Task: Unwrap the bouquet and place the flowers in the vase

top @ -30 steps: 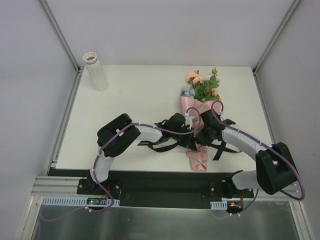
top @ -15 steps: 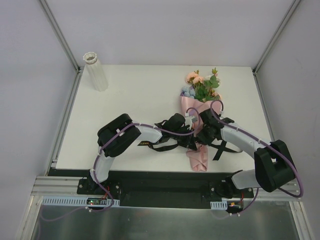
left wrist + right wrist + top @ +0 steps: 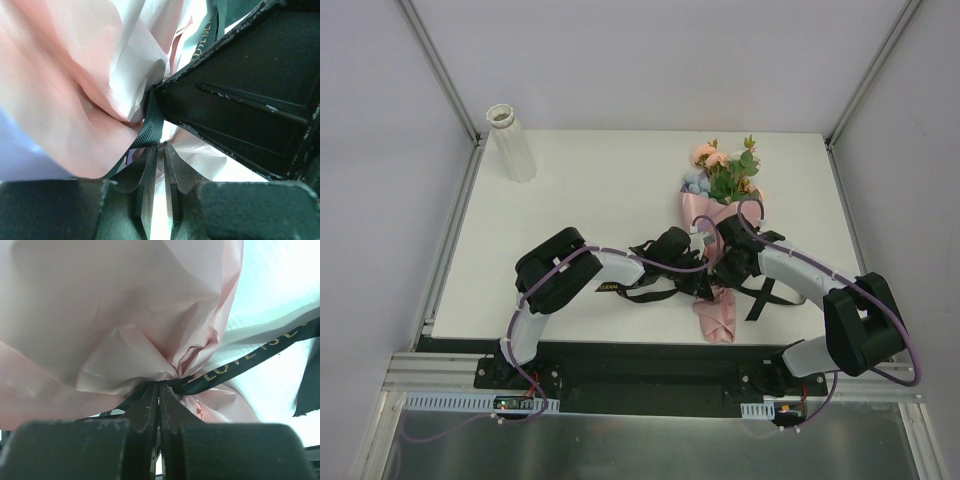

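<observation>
Bouquet [image 3: 703, 212] ribbon [image 3: 240, 360] gripped from both sides.
Right gripper [image 3: 159, 386] clamps it at the knot; left gripper [image 3: 161, 147] seemingly pinches a strand, jaws nearly together.

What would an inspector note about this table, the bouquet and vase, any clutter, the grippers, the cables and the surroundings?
Surface: white table, matte, level.
Job's things: bouquet lying centre right, still wrapped, black ribbon still tied; flowers point away from the arms; vase upright at the far left corner, no flowers in it.
Clutter: nothing seen.
Grippers: left gripper and right gripper both shut on the ribbon at the bouquet's neck.
Cables: purple cables run along both arms.
Surroundings: white walls, metal frame posts.
</observation>
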`<action>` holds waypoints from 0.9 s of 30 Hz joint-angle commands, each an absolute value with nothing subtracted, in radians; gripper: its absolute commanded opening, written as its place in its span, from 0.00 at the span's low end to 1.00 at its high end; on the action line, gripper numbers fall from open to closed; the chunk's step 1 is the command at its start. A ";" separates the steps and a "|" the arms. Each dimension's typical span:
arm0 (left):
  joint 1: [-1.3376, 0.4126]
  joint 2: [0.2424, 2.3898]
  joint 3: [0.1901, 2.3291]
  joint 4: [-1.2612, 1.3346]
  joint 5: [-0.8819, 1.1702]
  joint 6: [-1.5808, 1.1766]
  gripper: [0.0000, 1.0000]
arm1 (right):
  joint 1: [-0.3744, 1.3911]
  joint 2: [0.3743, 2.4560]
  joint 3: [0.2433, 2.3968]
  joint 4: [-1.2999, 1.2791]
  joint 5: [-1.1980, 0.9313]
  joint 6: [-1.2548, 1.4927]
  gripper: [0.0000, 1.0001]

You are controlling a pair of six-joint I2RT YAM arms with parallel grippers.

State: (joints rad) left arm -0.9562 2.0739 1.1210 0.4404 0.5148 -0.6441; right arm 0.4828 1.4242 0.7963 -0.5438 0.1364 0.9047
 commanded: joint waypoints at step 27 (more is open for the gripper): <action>-0.974 2.117 1.097 0.348 0.466 -0.606 0.10 | 0.463 0.890 0.619 -0.292 0.139 0.796 0.01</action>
